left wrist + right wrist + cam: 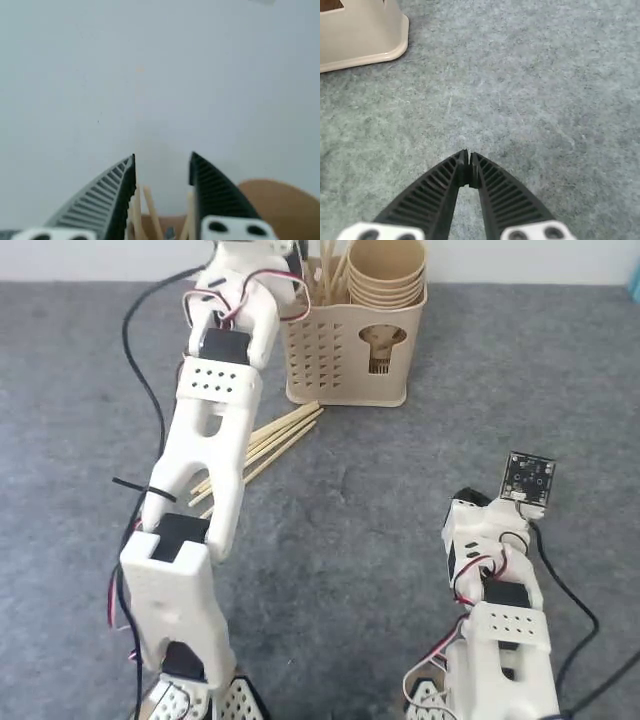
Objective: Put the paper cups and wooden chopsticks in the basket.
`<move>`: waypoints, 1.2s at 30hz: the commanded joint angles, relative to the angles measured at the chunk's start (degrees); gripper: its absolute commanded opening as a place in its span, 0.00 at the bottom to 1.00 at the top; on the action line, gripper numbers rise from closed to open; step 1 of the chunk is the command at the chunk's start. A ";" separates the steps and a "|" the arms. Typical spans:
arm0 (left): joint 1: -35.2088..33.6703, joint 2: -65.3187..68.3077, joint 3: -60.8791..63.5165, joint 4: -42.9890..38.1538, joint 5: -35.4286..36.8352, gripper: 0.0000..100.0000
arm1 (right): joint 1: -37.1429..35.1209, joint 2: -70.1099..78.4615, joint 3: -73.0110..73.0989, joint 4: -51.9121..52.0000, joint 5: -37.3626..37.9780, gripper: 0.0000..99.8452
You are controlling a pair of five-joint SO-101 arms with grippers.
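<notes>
Wooden chopsticks (262, 445) lie in a loose bundle on the counter (400, 490) at about 10 o'clock from its centre, partly under the left arm. One end of the bundle is near the foot of the basket (345, 355), which stands at 12 o'clock. The paper cups (388, 275) sit nested in its 1 o'clock side, and further sticks (328, 275) stand upright in its 11 o'clock side.

The left pincer (162, 160) hangs over the upright sticks with its jaws apart. Stick ends show in the gap, but contact with the jaws cannot be determined. The right pincer (469, 155) is parked at 3 o'clock, jaws together on nothing.

The step in hand appears to be the release of sticks into the basket.
1. Keep the jaws apart and lift straight up before any sideways swing, as a snagged stick could tip the light basket.
2. Grip the loose bundle across its length, near mid-span.
3. Bring it upright before lowering.
</notes>
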 commanded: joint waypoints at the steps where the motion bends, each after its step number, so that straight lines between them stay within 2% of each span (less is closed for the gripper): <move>1: -0.35 -5.27 -3.38 11.43 -1.93 0.31 | -0.22 -1.71 -0.70 -1.45 0.88 0.01; 5: -1.23 -12.31 -3.30 23.56 -1.93 0.30 | -0.22 -1.71 -0.70 -1.45 0.88 0.01; 12: -6.42 -21.36 -2.95 51.60 -2.11 0.30 | -0.22 -1.80 -0.62 -1.01 0.88 0.01; 15: -9.14 -21.19 -2.07 61.45 -7.03 0.30 | -0.22 -1.80 -0.53 -0.92 0.88 0.01; 17: -10.99 -20.48 0.48 63.91 -11.69 0.30 | -0.22 -1.80 -0.53 -0.92 0.88 0.01; 19: -13.36 -19.52 3.82 64.44 -16.09 0.30 | -0.22 -1.80 -0.44 -0.84 0.88 0.01; 23: -16.79 -16.35 13.32 59.87 -23.91 0.30 | -0.22 -1.80 -0.44 -0.84 0.88 0.01; 28: -17.67 -13.01 26.59 49.58 -33.14 0.22 | -0.22 -1.80 -0.44 -0.84 0.88 0.01; 36: -17.67 -11.60 40.57 30.95 -41.93 0.22 | -0.22 -1.80 -0.44 -0.84 0.88 0.01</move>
